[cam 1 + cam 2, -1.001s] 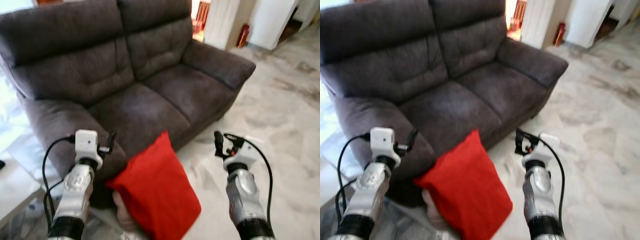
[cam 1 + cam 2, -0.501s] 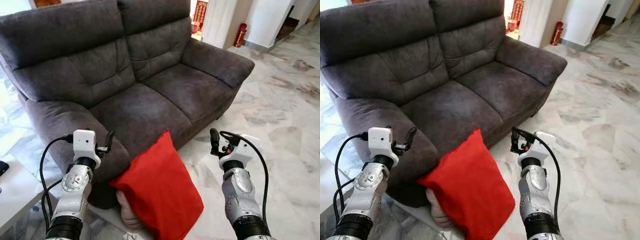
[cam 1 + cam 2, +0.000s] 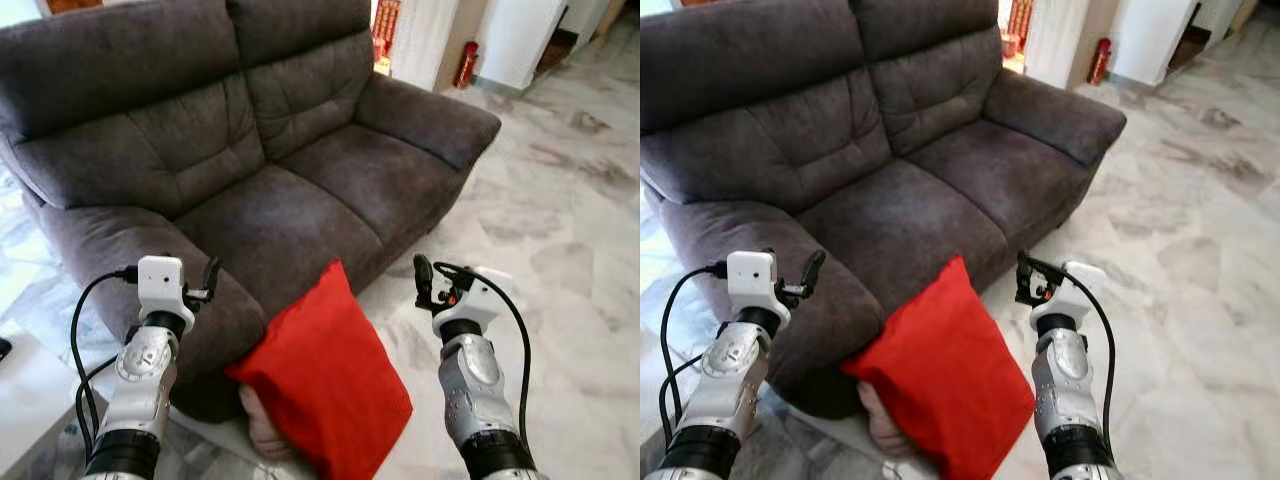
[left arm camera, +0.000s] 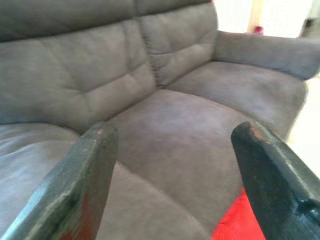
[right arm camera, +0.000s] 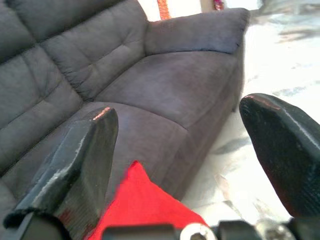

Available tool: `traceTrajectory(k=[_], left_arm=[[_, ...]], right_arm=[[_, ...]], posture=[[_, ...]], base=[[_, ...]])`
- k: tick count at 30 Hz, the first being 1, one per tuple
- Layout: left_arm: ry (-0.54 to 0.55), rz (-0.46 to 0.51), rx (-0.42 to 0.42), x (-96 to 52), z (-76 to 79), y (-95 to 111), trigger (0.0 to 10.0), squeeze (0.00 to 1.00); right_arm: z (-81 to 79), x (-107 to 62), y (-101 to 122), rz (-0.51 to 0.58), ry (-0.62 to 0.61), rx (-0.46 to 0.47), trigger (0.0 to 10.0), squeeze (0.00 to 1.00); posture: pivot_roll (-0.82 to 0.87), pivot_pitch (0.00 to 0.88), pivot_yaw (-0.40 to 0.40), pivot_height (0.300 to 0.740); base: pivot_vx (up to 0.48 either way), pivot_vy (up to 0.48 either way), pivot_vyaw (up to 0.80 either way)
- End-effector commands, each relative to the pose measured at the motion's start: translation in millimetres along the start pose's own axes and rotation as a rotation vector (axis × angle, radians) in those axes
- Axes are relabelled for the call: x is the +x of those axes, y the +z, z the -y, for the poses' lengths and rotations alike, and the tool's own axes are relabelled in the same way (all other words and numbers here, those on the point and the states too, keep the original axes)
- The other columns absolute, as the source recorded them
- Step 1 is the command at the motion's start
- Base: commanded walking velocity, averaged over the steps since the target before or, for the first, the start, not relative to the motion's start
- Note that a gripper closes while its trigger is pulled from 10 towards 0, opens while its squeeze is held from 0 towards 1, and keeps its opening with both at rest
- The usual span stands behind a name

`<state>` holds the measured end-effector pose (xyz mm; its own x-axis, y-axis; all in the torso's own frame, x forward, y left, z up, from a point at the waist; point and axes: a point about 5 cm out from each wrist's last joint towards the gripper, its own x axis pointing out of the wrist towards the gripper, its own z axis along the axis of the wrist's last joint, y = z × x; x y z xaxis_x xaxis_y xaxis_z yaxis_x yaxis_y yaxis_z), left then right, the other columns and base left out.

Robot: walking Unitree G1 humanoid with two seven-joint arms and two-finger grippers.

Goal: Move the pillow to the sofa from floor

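In the left eye view the red pillow (image 3: 325,385) stands on end on the marble floor (image 3: 560,220), leaning against the front of the grey sofa (image 3: 280,170) near its left armrest, with what looks like a pale object, perhaps a person's hand, tucked under its lower edge, too unclear to call. Both arms are raised either side of it, the left gripper (image 3: 208,283) over the armrest and the right gripper (image 3: 422,283) above the floor, neither touching the pillow; this looks like the approach step, before any grasp. The right eye view shows the same layout: pillow between the two arms, sofa seat bare behind it. In the left wrist view the left gripper's fingers (image 4: 82,185) are spread wide with only sofa cushion between them and a red corner of pillow at the edge, so it holds nothing. In the right wrist view the right gripper's fingers (image 5: 80,165) are likewise parted wide and empty, the pillow's top corner below them. Next, I judge, both grippers must drop and close in on the pillow's sides.
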<state>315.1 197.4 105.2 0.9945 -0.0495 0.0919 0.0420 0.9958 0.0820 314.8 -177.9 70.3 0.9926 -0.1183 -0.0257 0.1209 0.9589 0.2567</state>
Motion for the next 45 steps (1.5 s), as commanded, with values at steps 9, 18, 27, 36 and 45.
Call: traceTrajectory(k=[9, 18, 27, 36, 45], left_arm=[[-0.007, 0.009, 0.019, -1.7, -1.3, 2, 10.0, 0.0], [-0.015, 0.043, 0.027, -7.8, 0.8, 7, 10.0, 0.0], [-0.069, 0.119, 0.046, -36.2, 13.1, 22, 10.0, 0.0], [-0.053, 0.103, 0.033, -24.3, 14.7, 22, 10.0, 0.0], [-0.03, 0.101, 0.017, -20.1, 13.0, 23, 10.0, 0.0]], right_arm=[[-4.5, 1.1, 1, 0.004, 0.013, 0.002, 10.0, 0.0], [3.7, -8.6, 5, 0.059, -0.002, -0.064, 10.0, 0.0], [3.5, -39.7, 20, 0.159, 0.068, -0.23, 10.0, 0.0], [-2.3, -42.8, 19, 0.143, 0.055, -0.232, 10.0, 0.0], [-9.4, -35.1, 25, 0.128, 0.064, -0.259, 10.0, 0.0]], posture=[[0.11, 0.0, -0.018, 0.74], [0.11, 0.0, -0.032, 0.74], [0.14, 0.0, -0.058, 0.74], [0.11, 0.0, -0.052, 0.74], [0.12, 0.0, -0.066, 0.74]], base=[[0.0, 0.0, 0.0], [0.0, 0.0, 0.0], [0.0, 0.0, 0.0], [0.0, 0.0, 0.0], [0.0, 0.0, 0.0]])
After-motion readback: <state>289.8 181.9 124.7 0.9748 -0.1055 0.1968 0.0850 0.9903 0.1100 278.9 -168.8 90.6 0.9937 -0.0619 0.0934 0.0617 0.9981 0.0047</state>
